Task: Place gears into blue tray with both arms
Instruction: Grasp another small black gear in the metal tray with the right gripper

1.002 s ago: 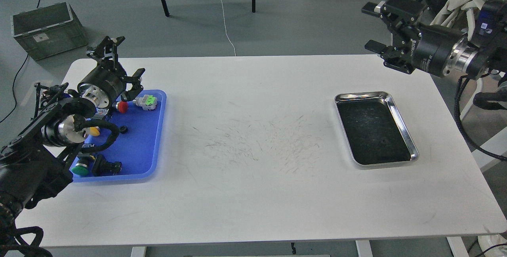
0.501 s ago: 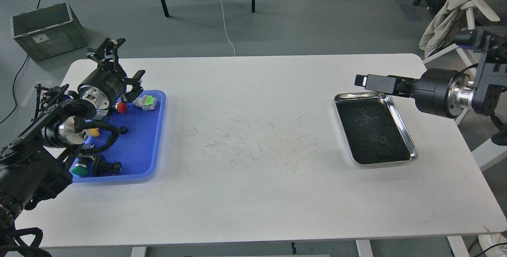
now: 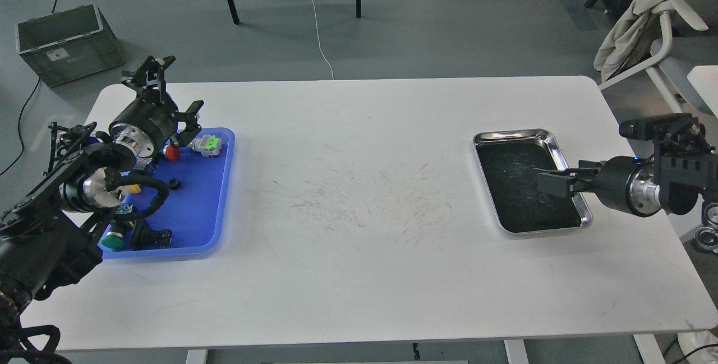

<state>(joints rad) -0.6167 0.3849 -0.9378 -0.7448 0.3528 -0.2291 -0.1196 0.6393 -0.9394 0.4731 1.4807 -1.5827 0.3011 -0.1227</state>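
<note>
A gear (image 3: 175, 184) is seen lying in the blue tray (image 3: 196, 212) at the left of the frame, among push-button switches (image 3: 205, 144). Another gear (image 3: 543, 201) is dimly seen in the steel tray (image 3: 507, 135) at right. The left hand (image 3: 168, 92) is held spread above the blue tray's far end. The right hand (image 3: 552, 182) is poised over the steel tray; its state cannot be told. Both trays are carried by the white worktop (image 3: 359, 274).

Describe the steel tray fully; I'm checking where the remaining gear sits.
The steel tray is a shiny rectangular pan with rounded corners, a raised rim and a dark, scuffed inside. It lies flat on the white table's right side, slightly skewed. A small dark gear seems to lie inside. The right gripper overlaps its right edge; contact unclear.
</note>
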